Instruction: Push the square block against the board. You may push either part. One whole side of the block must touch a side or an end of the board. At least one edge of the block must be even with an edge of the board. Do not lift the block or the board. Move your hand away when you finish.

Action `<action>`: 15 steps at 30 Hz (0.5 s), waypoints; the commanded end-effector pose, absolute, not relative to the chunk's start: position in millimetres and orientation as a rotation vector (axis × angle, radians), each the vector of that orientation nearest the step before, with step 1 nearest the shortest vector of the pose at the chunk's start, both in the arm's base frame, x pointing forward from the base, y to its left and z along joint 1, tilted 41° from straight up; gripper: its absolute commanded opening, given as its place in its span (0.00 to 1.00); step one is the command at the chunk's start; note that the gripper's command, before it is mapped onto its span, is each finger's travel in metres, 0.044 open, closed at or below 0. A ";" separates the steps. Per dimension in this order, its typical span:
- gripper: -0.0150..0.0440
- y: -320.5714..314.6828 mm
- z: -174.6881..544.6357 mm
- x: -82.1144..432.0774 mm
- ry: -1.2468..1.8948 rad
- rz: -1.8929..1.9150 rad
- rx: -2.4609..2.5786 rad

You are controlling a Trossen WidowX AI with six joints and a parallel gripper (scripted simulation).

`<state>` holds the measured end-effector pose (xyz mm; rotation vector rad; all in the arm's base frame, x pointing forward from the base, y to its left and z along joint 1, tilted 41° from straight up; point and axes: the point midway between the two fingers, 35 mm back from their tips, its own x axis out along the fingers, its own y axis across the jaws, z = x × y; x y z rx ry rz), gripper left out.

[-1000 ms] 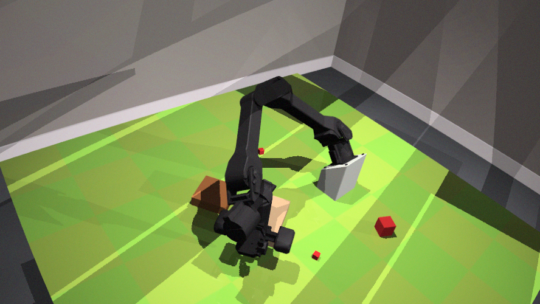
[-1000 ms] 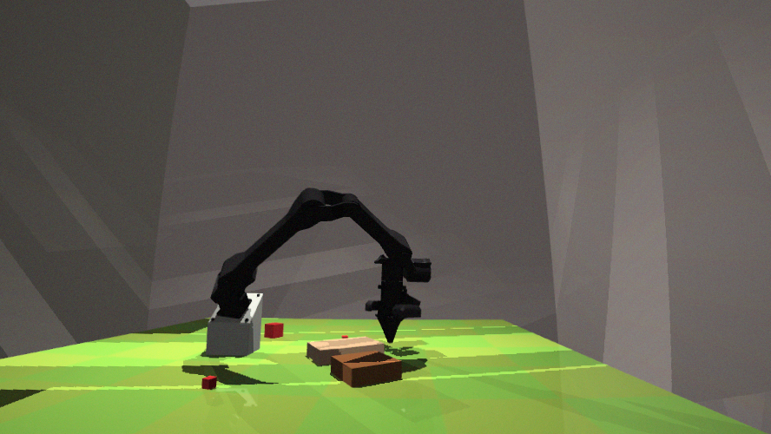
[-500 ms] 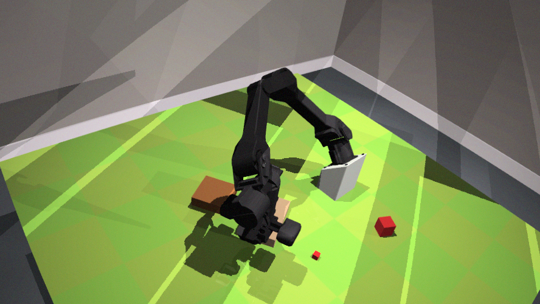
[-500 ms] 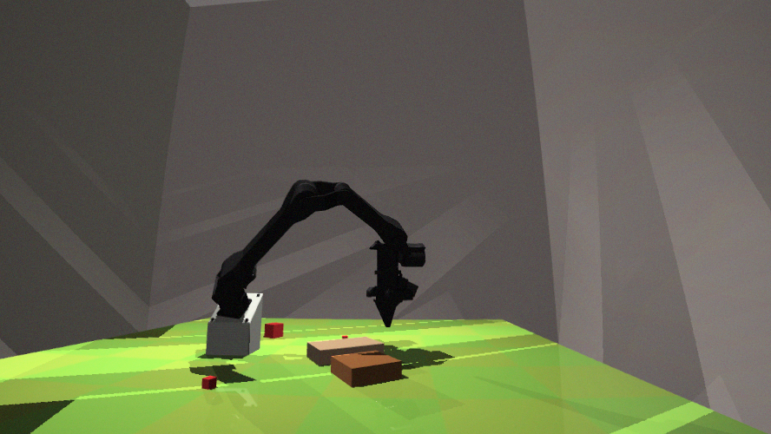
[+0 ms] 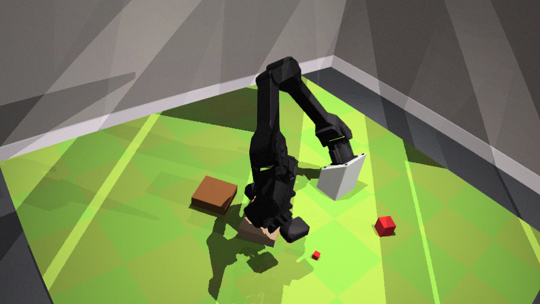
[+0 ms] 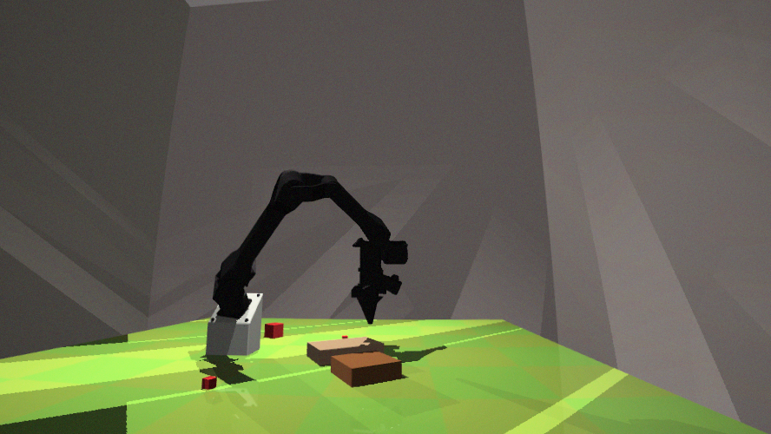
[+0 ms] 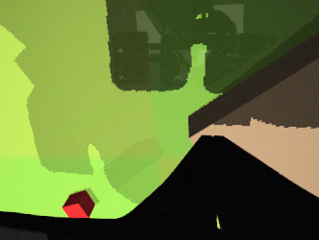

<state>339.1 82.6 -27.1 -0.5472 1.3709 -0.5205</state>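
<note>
The square block is dark orange-brown and lies flat, left of the board in the top view. The board is pale tan and lies flat, partly hidden by the arm in the top view. Green ground shows between block and board there, at least near the board's front-left corner; farther back the arm hides the board's edge. In the exterior view the block overlaps the board's view. My gripper is shut and empty, pointing down above the height of both parts. Its tips are hard to make out in the top view.
A larger red cube stands beyond the board, to the right in the top view. A small red cube lies nearer the board. Another small red cube lies near the arm's pale base.
</note>
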 end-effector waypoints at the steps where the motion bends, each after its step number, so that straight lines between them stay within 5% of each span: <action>1: 0.25 81.6 -27.1 324.1 1.322 -0.613 -0.424; 15: 0.25 71.3 -28.9 275.6 1.130 -0.908 -0.030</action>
